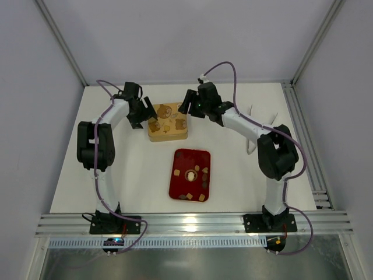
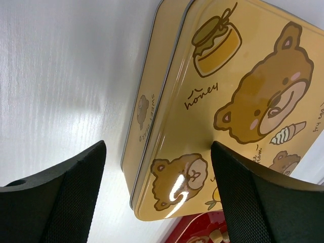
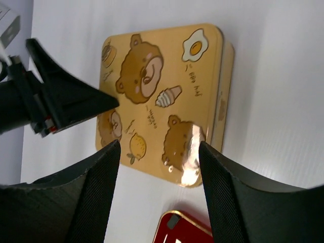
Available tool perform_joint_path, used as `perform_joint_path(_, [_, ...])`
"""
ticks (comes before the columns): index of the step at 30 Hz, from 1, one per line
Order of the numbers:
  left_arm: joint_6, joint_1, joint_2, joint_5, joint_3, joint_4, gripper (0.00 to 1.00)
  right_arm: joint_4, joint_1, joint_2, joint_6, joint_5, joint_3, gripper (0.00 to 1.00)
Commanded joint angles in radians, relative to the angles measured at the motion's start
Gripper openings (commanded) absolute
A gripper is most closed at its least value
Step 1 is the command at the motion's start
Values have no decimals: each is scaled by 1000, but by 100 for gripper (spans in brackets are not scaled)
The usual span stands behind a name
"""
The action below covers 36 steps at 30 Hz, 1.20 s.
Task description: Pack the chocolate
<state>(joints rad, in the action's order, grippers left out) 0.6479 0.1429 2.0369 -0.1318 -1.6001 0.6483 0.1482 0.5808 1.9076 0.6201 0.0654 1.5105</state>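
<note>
While spread and empty, left gripper (image 2: 158,146) and right gripper (image 3: 159,146) flank the gold tin (image 1: 168,131); chocolate (image 1: 190,175) lies at its six o'clock.

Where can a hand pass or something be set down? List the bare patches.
Bare: table between left arm and red tray; between tray and right arm; far strip behind the gold tin. Crowded: left tool and right tool flank the tin; chocolate litters the tray.
</note>
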Motion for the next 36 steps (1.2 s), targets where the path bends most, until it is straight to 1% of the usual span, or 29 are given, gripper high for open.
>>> perform_joint_path(1, [-4, 0, 32, 60, 22, 31, 81, 60, -15, 117, 1, 79, 105, 65])
perform_joint_path(8, [-4, 0, 55, 80, 43, 47, 80, 102, -48, 303, 53, 157, 281, 66])
perform_joint_path(11, [-4, 1, 51, 86, 52, 51, 80, 103, -55, 329, 69, 163, 292, 66])
perform_joint_path(16, [-4, 4, 51, 81, 63, 50, 79, 80, -55, 327, 86, 159, 249, 65])
perform_joint_path(20, [1, 14, 57, 84, 77, 50, 77, 65, -56, 323, 116, 151, 191, 61])
perform_joint_path(21, [2, 17, 60, 84, 78, 48, 77, 76, -56, 329, 119, 149, 186, 58])
perform_joint_path(24, [7, 30, 63, 87, 89, 48, 77, 97, -56, 331, 121, 139, 175, 54])
perform_joint_path(26, [13, 35, 63, 86, 100, 36, 76, 94, -56, 317, 127, 132, 137, 50])
perform_joint_path(31, [19, 41, 60, 66, 140, 10, 73, 44, -56, 254, 138, 128, 42, 48])
perform_joint_path(36, [24, 43, 39, 66, 172, -16, 73, 33, -56, 235, 132, 128, 23, 47])
